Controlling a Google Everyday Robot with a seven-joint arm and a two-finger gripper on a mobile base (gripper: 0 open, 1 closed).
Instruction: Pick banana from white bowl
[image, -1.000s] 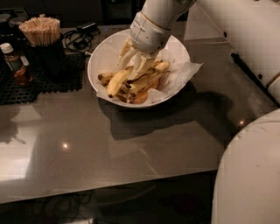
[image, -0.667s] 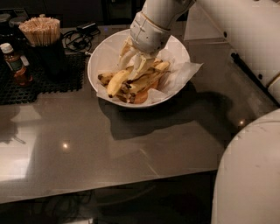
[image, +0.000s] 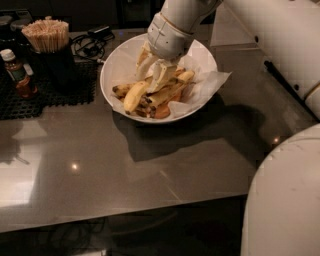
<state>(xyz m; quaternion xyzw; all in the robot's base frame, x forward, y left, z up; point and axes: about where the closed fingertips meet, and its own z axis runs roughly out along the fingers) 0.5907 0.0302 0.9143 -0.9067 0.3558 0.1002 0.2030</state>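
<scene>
The white bowl (image: 116, 60) stands at the back middle of the grey table, lined with crinkled white paper. Inside lie several bananas. The banana (image: 134, 96), thick, curved and yellow, lies at the front left of the pile. Slimmer, dark-tipped bananas (image: 167, 93) lie to its right. My gripper (image: 149, 80) reaches down into the bowl from above. Its two pale fingers (image: 162, 75) stand apart over the banana's upper end, which lies between their tips. The jaws look open and nothing is lifted.
A black cup of wooden sticks (image: 48, 50) and a small brown bottle (image: 17, 74) stand on a black mat (image: 45, 95) left of the bowl. Cables (image: 90, 42) lie behind. My white arm and base (image: 285, 200) fill the right side.
</scene>
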